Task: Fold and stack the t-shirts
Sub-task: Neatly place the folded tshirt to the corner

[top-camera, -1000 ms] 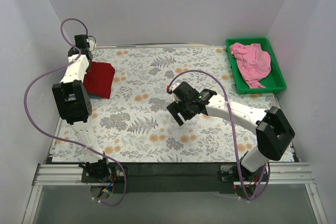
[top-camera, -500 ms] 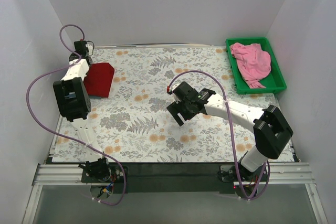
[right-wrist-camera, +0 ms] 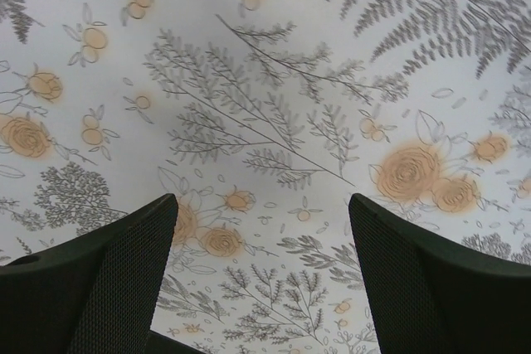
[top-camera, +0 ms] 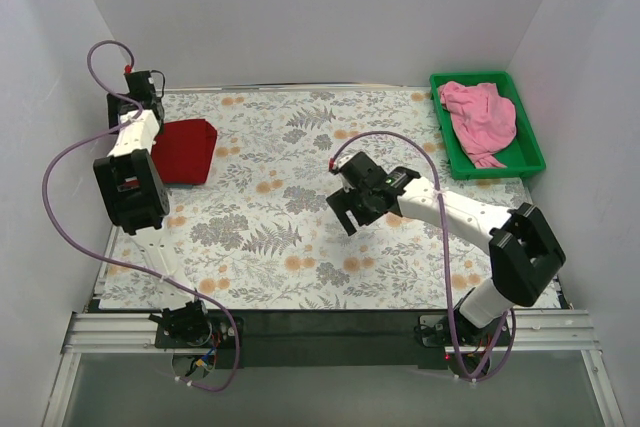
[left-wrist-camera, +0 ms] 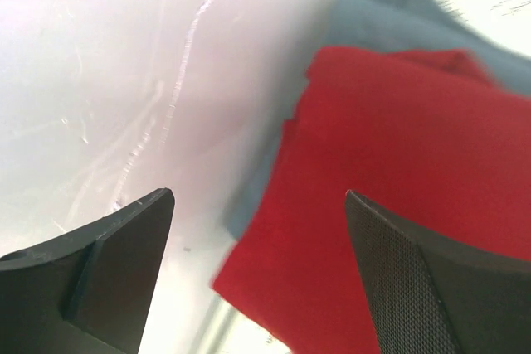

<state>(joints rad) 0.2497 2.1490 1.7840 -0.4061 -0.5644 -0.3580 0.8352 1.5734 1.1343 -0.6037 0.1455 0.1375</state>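
Far-left on the table [top-camera: 290, 152], the dark red shirt [top-camera: 188, 150] lies folded on top of a blue-grey shirt [left-wrist-camera: 373, 22], whose edges show best in the left wrist view. The left gripper [left-wrist-camera: 259, 195] is by the wall at their corner, jaws apart, nothing between them. The right gripper [right-wrist-camera: 263, 198] is over the floral pattern mid-table, jaws wide apart, empty; the pink shirt [top-camera: 480, 117] lies crumpled in the green bin [top-camera: 499, 172] at far right.
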